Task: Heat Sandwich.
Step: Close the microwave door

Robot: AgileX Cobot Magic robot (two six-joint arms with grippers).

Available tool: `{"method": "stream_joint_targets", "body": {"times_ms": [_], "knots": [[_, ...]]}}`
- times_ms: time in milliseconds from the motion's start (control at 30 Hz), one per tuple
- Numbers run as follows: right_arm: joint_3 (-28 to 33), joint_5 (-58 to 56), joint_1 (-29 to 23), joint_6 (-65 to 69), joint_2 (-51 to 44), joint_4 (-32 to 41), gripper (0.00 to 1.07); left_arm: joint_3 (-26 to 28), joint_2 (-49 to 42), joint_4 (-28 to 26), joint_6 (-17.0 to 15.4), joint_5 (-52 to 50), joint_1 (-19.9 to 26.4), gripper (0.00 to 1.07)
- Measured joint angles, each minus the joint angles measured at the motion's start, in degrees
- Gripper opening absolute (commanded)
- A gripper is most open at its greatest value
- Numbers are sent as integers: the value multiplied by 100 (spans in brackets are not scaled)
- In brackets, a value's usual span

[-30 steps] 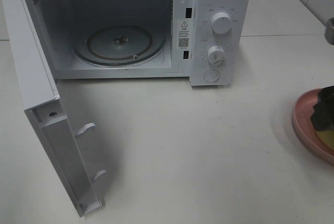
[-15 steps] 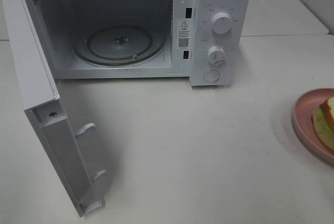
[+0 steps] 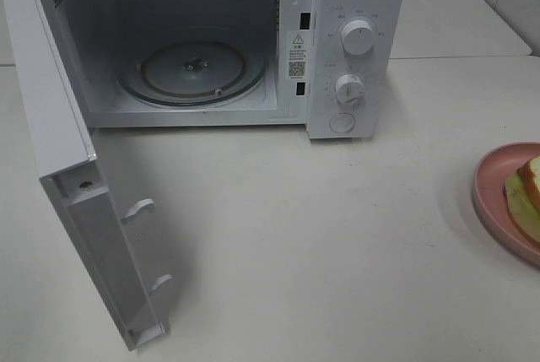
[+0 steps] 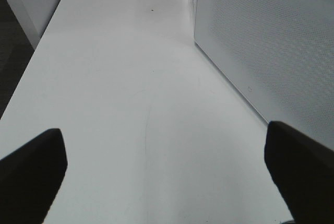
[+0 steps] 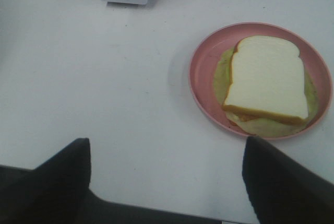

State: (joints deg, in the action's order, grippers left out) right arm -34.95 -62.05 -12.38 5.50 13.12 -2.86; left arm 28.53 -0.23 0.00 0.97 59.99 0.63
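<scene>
The sandwich (image 5: 266, 78), white bread with tan crusts over a pale yellow-green filling, lies on a round pink plate (image 5: 201, 72). In the exterior high view only a sliver of the sandwich (image 3: 527, 193) and part of the plate (image 3: 494, 202) show at the right edge. My right gripper (image 5: 166, 145) hovers open a little short of the plate, with bare table between its fingers. Beside the microwave's door, my left gripper (image 4: 164, 145) stands wide open over the white table, holding nothing. Neither gripper shows in the exterior high view.
The white microwave (image 3: 354, 8) stands at the back, its door (image 3: 59, 151) swung fully open toward the front left. A glass turntable (image 3: 194, 71) lies inside the cavity. White tabletop (image 3: 321, 235) stretches between the microwave and the plate.
A second ago the dark right gripper hung over the plate at the right edge of the exterior high view. It has since drawn back out of that view, uncovering the sandwich.
</scene>
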Motion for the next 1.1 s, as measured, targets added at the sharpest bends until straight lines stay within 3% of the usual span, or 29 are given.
{"method": "stream_joint_targets", "body": {"times_ms": [167, 467, 1100], "knots": [[315, 6, 430, 0, -590, 0, 77, 0, 0, 0, 0, 0, 0, 98], [584, 195, 710, 0, -1295, 92, 76, 0, 0, 0, 0, 0, 0, 98], [584, 195, 802, 0, -1335, 109, 76, 0, 0, 0, 0, 0, 0, 98]]}}
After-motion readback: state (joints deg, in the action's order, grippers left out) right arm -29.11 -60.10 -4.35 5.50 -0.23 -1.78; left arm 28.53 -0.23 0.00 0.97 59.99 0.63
